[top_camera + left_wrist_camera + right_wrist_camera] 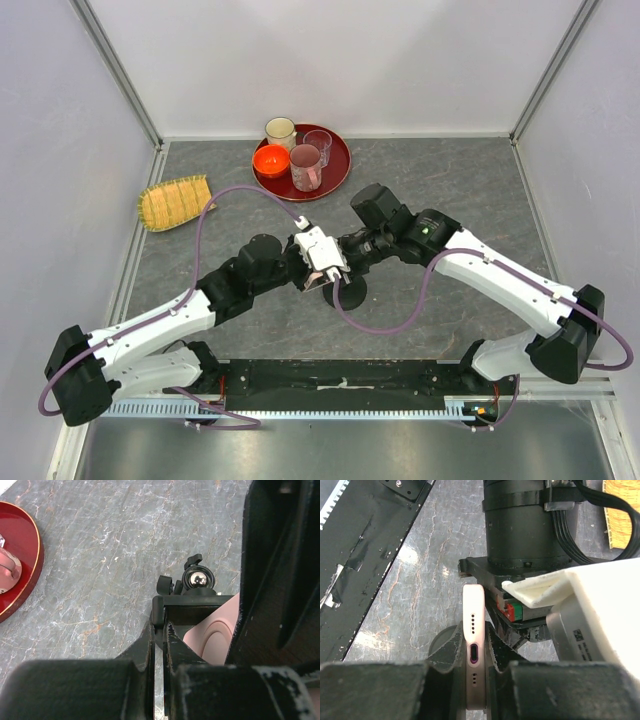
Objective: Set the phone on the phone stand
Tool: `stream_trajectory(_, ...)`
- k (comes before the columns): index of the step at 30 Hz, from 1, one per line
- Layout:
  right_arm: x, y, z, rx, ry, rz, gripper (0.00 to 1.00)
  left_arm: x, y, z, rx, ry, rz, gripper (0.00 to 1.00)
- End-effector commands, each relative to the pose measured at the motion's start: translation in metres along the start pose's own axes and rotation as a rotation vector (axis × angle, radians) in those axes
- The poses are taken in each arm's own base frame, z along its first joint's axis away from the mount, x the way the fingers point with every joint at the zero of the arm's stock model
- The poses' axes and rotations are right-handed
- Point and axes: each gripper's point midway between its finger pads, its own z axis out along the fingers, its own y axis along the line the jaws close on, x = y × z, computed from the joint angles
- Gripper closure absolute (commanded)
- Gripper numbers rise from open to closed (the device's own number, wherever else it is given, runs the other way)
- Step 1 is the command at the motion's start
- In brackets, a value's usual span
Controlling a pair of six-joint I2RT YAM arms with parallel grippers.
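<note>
The phone (473, 605), pale pink, stands edge-on between my right gripper's (473, 632) fingers, which are shut on it with its port end facing the camera. In the left wrist view its pink back (215, 635) sits just behind the phone stand's black clamp holder (192, 602) and ball joint (196, 579). My left gripper (160, 630) is shut, its tips pinching the left end of that holder. From above, both grippers meet at mid-table over the stand's round base (348, 293). That base (436, 644) also shows under the phone.
A red tray (335, 180) with a cream cup, an orange bowl, a clear glass and a pink mug stands at the back; its rim (30, 575) lies behind my left gripper. A yellow woven mat (175, 203) lies at the back left. A black rail (340, 378) runs along the near edge.
</note>
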Motion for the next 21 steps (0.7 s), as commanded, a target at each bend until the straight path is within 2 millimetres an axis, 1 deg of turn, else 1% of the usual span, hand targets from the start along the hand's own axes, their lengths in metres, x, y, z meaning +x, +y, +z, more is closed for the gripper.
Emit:
stream_trajectory(1, 0.009, -0.009, -0.02, 0.112, 0.071, 0.043, 1.0, -0.007, 0.007, -0.006, -0.056, -0.003, -0.013, 0.98)
stream_trajectory(2, 0.012, -0.007, -0.021, 0.115, 0.079, 0.054, 1.0, -0.008, 0.008, -0.006, -0.061, -0.005, -0.016, 0.98)
stream_trajectory(3, 0.019, -0.001, -0.021, 0.109, 0.097, 0.069, 1.0, -0.008, 0.008, -0.007, -0.063, -0.007, -0.016, 0.98)
stream_trajectory(4, 0.021, 0.002, -0.025, 0.123, 0.104, 0.067, 1.0, -0.01, 0.007, -0.008, -0.063, -0.017, -0.018, 0.98)
stream_trajectory(6, 0.033, 0.01, -0.025, 0.125, 0.14, 0.089, 1.0, -0.012, 0.008, -0.009, -0.064, -0.03, -0.018, 0.98)
stream_trajectory(8, 0.029, 0.014, -0.028, 0.121, 0.127, 0.106, 1.0, -0.01, 0.008, -0.009, -0.065, -0.026, -0.009, 0.98)
stream_trajectory(9, 0.021, 0.017, -0.028, 0.104, 0.091, 0.108, 1.0, -0.009, 0.013, -0.009, -0.089, -0.021, -0.007, 0.98)
stream_trajectory(10, 0.015, 0.019, -0.031, 0.101, 0.069, 0.108, 1.0, -0.012, 0.015, -0.009, -0.099, -0.023, -0.006, 0.98)
stream_trajectory(11, 0.009, 0.019, -0.034, 0.104, 0.057, 0.12, 1.0, -0.01, 0.016, -0.009, -0.102, -0.012, -0.004, 0.98)
stream_trajectory(13, 0.013, 0.023, -0.036, 0.093, 0.088, 0.158, 1.0, -0.011, 0.02, -0.011, -0.123, -0.012, -0.01, 0.98)
stream_trajectory(14, 0.014, 0.023, -0.037, 0.09, 0.097, 0.175, 1.0, -0.014, 0.02, -0.012, -0.125, -0.026, -0.011, 0.98)
stream_trajectory(16, 0.018, 0.024, -0.034, 0.08, 0.11, 0.221, 1.0, -0.015, 0.019, -0.012, -0.117, -0.035, -0.007, 0.98)
stream_trajectory(17, 0.011, 0.019, -0.035, 0.092, 0.097, 0.273, 1.0, -0.013, 0.02, -0.012, -0.122, -0.028, -0.009, 0.98)
stream_trajectory(18, 0.012, 0.022, -0.035, 0.067, 0.107, 0.32, 1.0, -0.016, 0.022, -0.013, -0.138, -0.029, -0.013, 0.98)
stream_trajectory(19, 0.015, 0.022, -0.028, 0.043, 0.119, 0.367, 1.0, -0.017, 0.025, -0.014, -0.152, -0.031, -0.017, 0.98)
stream_trajectory(20, 0.011, 0.019, -0.029, 0.057, 0.125, 0.433, 1.0, -0.018, 0.027, -0.015, -0.166, -0.034, -0.025, 0.98)
stream_trajectory(21, 0.016, 0.018, -0.027, 0.061, 0.143, 0.469, 1.0, -0.02, 0.031, -0.017, -0.191, -0.039, -0.035, 0.98)
